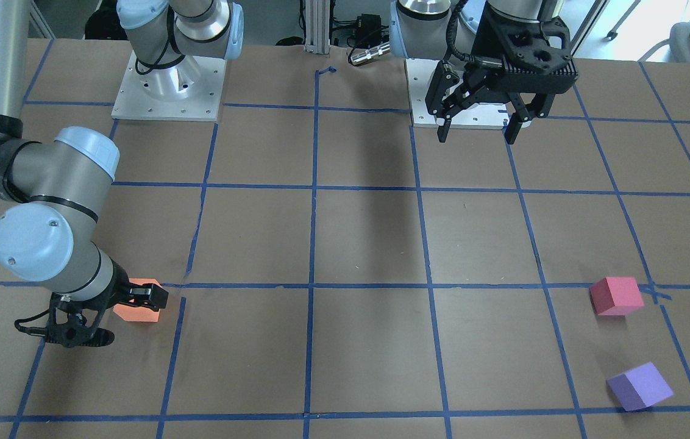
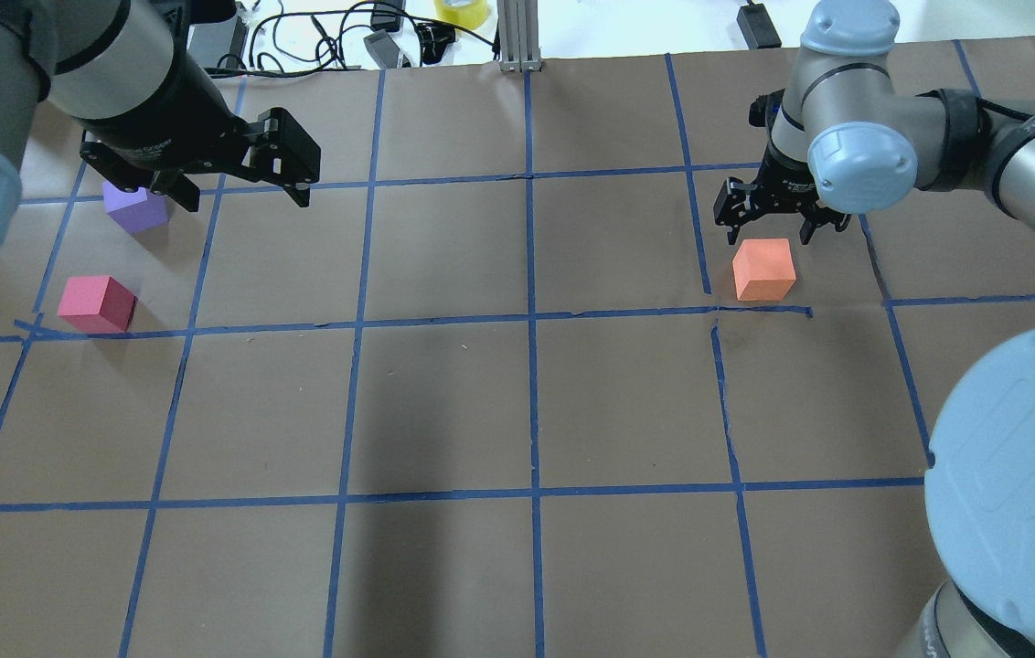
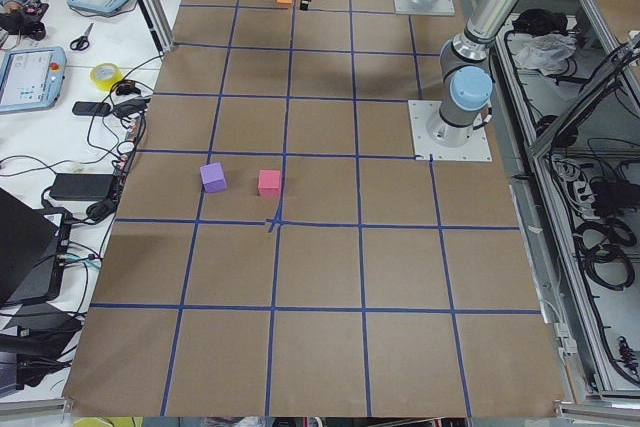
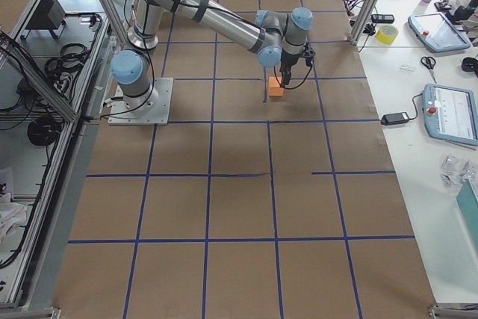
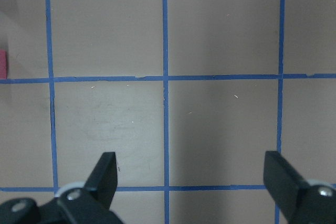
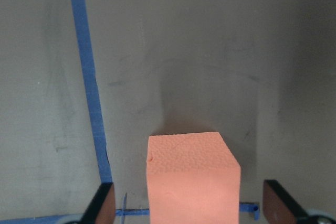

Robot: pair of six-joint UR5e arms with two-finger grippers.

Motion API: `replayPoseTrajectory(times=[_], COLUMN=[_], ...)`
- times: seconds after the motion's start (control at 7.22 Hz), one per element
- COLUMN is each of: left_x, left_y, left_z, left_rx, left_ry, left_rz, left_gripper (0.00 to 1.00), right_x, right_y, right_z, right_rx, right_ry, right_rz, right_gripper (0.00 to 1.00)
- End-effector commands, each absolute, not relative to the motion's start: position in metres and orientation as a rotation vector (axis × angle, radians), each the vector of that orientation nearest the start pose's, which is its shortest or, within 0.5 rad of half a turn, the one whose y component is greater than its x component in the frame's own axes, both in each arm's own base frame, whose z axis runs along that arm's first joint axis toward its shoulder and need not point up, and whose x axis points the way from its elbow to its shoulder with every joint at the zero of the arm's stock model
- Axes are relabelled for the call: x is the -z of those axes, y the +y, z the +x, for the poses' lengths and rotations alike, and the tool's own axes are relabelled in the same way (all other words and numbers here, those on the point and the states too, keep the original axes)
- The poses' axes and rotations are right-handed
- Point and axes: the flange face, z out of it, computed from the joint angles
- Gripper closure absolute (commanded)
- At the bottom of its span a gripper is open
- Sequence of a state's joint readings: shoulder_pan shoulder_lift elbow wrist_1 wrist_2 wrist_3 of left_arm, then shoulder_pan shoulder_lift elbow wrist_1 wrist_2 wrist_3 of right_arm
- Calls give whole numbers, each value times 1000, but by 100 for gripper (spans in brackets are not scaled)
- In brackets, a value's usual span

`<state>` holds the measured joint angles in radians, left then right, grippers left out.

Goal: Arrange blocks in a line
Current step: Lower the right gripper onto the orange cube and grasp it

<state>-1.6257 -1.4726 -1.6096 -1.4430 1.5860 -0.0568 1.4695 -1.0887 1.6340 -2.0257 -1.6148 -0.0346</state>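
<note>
The orange block (image 2: pixel 762 270) sits on the table on my right side. My right gripper (image 2: pixel 769 233) is open and low over it. In the right wrist view the orange block (image 6: pixel 191 179) lies between the two spread fingers (image 6: pixel 102 203), with gaps on both sides. It also shows in the front view (image 1: pixel 138 308) under the right gripper (image 1: pixel 135 318). The pinkish-red block (image 2: pixel 97 303) and the purple block (image 2: pixel 138 210) sit apart on my left side. My left gripper (image 2: pixel 239 194) is open and empty, raised near the purple block; its wrist view (image 5: pixel 191 177) shows mostly bare table.
The brown table carries a blue tape grid (image 2: pixel 531 320). The two arm bases (image 1: pixel 168 91) stand at the robot's edge. Cables and a yellow tape roll (image 2: pixel 461 11) lie beyond the far edge, beside an aluminium post (image 2: pixel 517 37).
</note>
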Motion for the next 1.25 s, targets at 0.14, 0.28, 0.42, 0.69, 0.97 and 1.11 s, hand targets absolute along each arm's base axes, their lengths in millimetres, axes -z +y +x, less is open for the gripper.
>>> replayPoseTrajectory(times=[0.14, 0.28, 0.42, 0.69, 0.97, 1.11], left_x=[-531, -531, -531, -533, -533, -533], left_y=[-456, -456, -456, -455, -455, -455], left_z=[-156, -157, -156, -155, -155, -155], left_rx=[294, 294, 294, 299, 299, 299], left_ry=[3118, 3118, 3118, 3117, 3119, 3119], left_rz=[0, 2, -1, -5, -5, -5], left_gripper=[0, 0, 0, 0, 0, 0], right_x=[-186, -183, -186, -208, -260, -278], right_y=[-614, -614, -616, -626, -649, -656], right_z=[66, 66, 66, 64, 70, 93], right_rx=[-283, -258, -235, -170, -26, 8], right_ry=[3157, 3160, 3162, 3169, 3169, 3161], right_rz=[57, 58, 80, 84, 80, 83], right_gripper=[0, 16, 93, 100, 100, 100])
